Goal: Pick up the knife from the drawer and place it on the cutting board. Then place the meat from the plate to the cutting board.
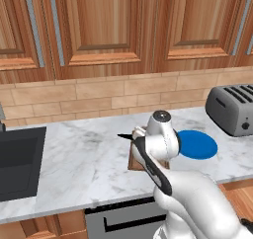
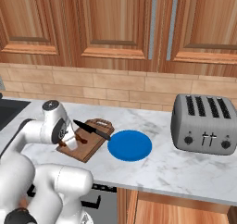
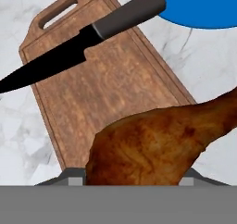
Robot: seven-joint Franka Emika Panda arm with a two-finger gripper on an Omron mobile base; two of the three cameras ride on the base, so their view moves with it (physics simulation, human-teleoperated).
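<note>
One meat [image 3: 157, 146] between tool [image 3: 132, 179] fingertips.

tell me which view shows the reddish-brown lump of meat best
The hand view: the reddish-brown lump of cooked meat looms large and close there, just above the claw's fingertips and over the dark-brown wooden cutting board, its thin end pointing right. In the left base view the white arm hides the meat.

One knife [image 3: 83, 45], one board [image 3: 115, 84], one toaster [image 2: 203, 123]
</note>
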